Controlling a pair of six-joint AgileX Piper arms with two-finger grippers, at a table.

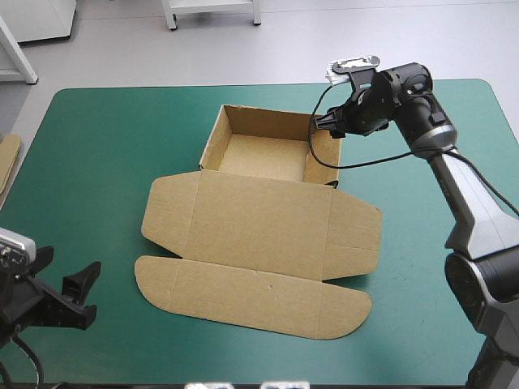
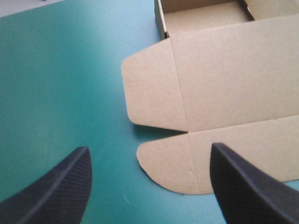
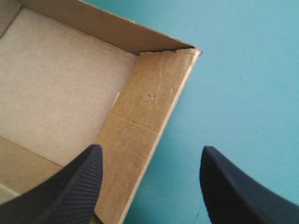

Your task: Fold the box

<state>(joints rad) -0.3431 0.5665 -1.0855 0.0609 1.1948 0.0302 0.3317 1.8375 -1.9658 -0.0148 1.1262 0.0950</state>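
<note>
**Inspector:** Left gripper, state and position?

**Recorder:** Left gripper (image 1: 69, 271) is high over the teal-green cover (image 1: 97, 162). Its black fingers are wide apart and hold nothing. Just ahead of it, nearer one finger than the other, lies a rounded corner of the brown box (image 2: 224, 84). There is no contact.

**Inspector:** The box itself?

**Recorder:** It is an open tray (image 1: 263, 150) with its walls raised. The lid (image 1: 259, 219) lies flat on the cover, between the left gripper and the tray.

**Inspector:** Right gripper?

**Recorder:** Right gripper (image 1: 324, 128) is beyond the lid, at the tray's side wall (image 3: 140, 116) near a far corner. The fingers are apart and straddle that wall, one over the tray's inside and one over the cover outside. There is no contact with the wall.

**Inspector:** Anything else?

**Recorder:** A spare board edge (image 1: 8, 158) lies well off to the left gripper's side.
</note>
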